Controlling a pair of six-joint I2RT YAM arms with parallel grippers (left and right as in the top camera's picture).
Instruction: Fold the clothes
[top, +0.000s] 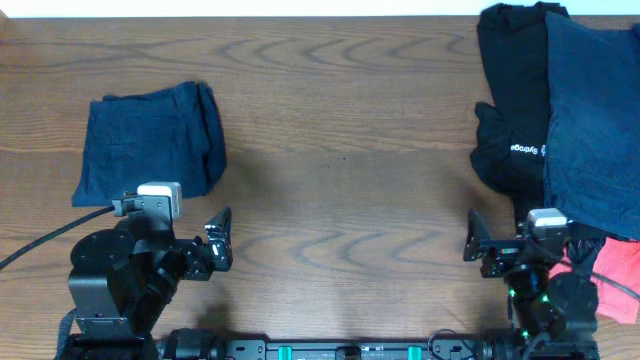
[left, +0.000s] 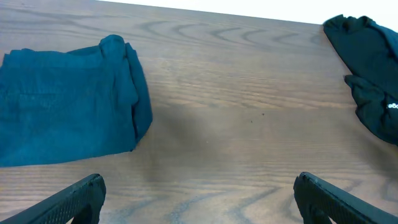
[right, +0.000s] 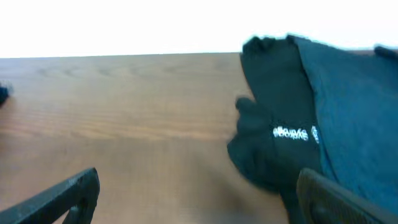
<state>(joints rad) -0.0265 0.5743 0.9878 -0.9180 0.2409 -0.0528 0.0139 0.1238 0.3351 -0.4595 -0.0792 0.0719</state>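
Observation:
The dark navy shorts (top: 150, 140) lie folded into a neat rectangle at the left of the table, apart from both arms; the left wrist view has them at its left (left: 68, 106). My left gripper (top: 220, 240) hovers near the front edge, to the right of and in front of the shorts, open and empty (left: 199, 205). At the right lies a pile of clothes: a black garment (top: 510, 90), a navy one (top: 595, 120) and a coral-red one (top: 620, 275). My right gripper (top: 477, 240) is open and empty (right: 199, 202), just in front of the black garment (right: 273, 124).
The brown wooden table (top: 340, 150) stretches between the shorts and the pile. A black cable (top: 40, 240) runs from the left arm off the left edge. The arm bases stand along the front edge.

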